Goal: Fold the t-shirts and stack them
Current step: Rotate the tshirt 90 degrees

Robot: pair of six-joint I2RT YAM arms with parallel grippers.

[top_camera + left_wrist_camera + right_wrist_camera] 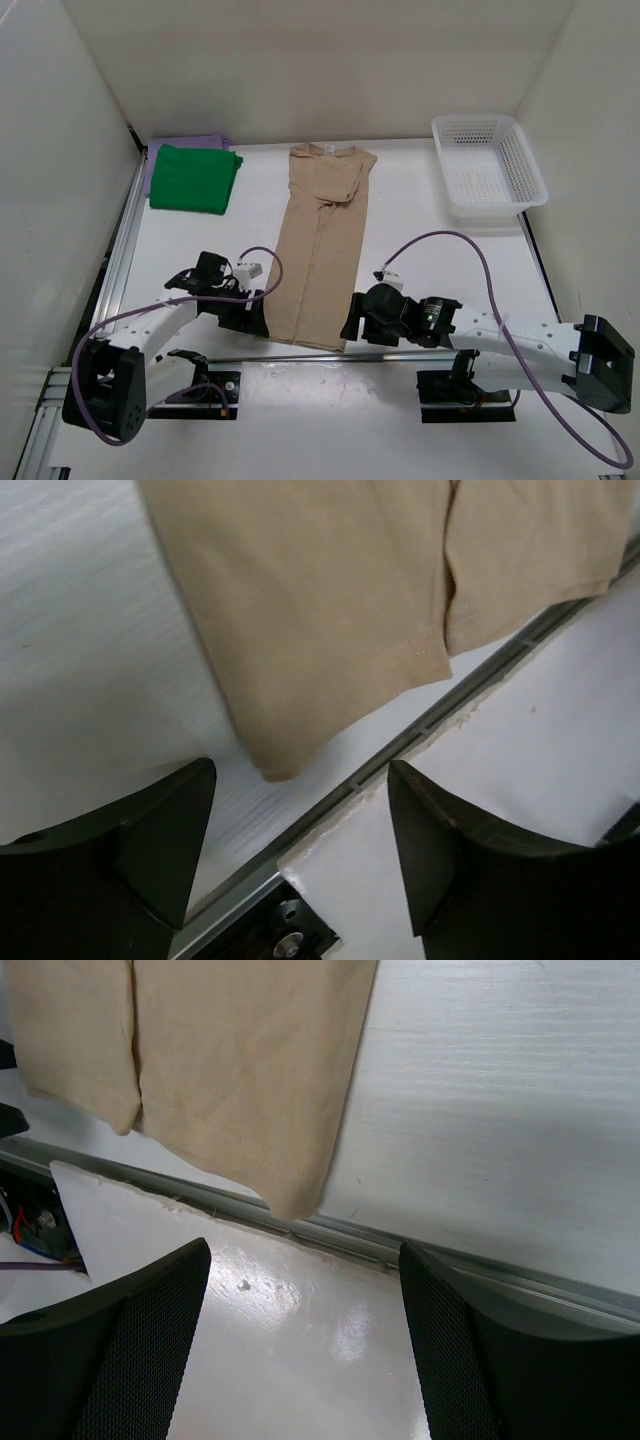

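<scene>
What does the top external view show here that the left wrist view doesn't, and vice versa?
Top only: green shirt on purple shirt far left, white basket far right, right claw. Left wrist only: the empty gap in the open left claw, the tan shirt's hem stitching. Both: that shirt's near-left corner by the metal rail.

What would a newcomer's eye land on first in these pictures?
The tan shirt stands out, folded into a long narrow strip down the table's middle, collar at the far end. The left end effector and right end effector sit open at its near hem corners, neither gripping. At the far left a folded green shirt lies on a lavender shirt; a white mesh basket stands far right.
</scene>
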